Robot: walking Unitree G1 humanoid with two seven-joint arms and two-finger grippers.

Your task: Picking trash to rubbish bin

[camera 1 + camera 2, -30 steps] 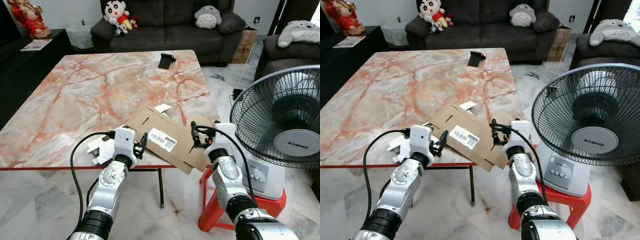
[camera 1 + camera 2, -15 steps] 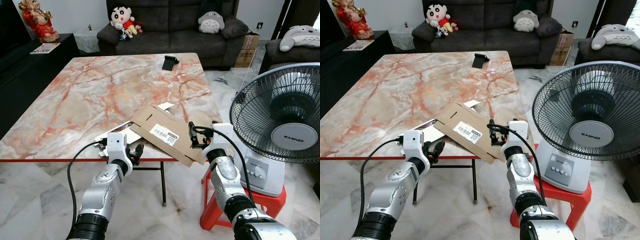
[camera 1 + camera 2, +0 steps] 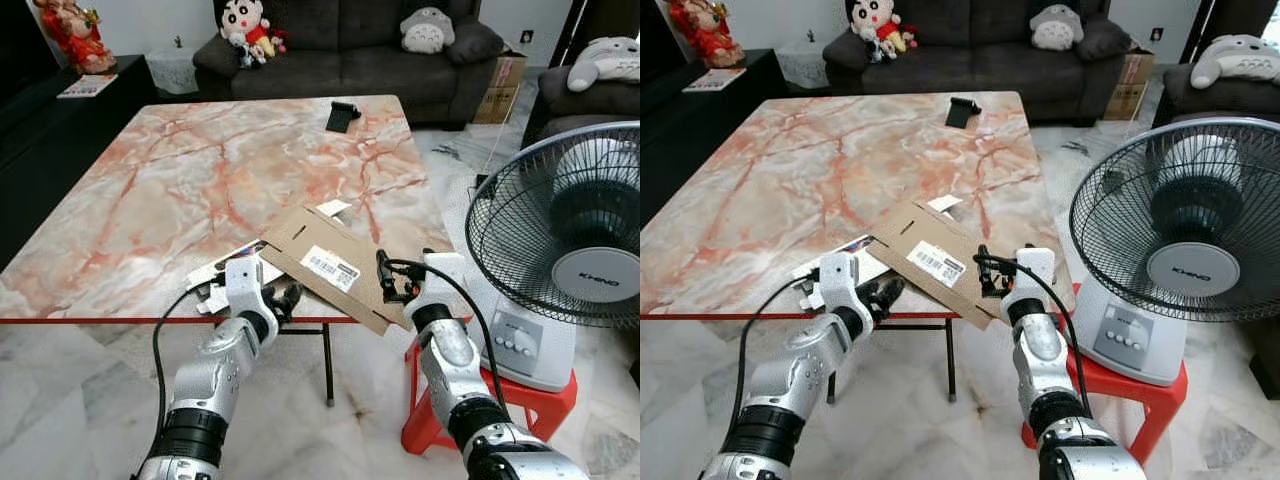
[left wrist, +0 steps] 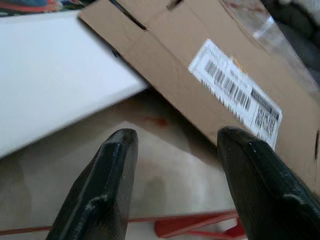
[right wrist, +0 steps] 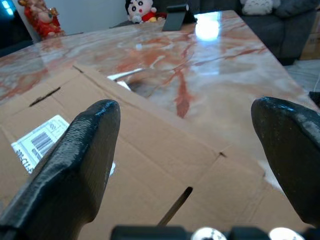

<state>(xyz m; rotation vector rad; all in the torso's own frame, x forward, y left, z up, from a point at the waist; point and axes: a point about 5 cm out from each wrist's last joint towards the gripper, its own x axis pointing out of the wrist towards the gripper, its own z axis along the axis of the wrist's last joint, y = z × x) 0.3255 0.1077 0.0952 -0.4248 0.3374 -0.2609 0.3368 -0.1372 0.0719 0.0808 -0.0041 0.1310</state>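
End effectors, left [image 3: 288, 298] and right [image 3: 386, 282], both spread, flanking one flattened cardboard sheet [image 3: 335, 268] lying over the bench [image 3: 150, 190] front edge beside one white paper [image 4: 55, 75].

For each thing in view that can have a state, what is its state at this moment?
Flattened brown cardboard box with barcode label: lying flat, overhanging the marble table's near edge.
White paper sheet: flat, partly under the cardboard.
Left gripper: open, at the table edge.
Right gripper: open, above the cardboard.
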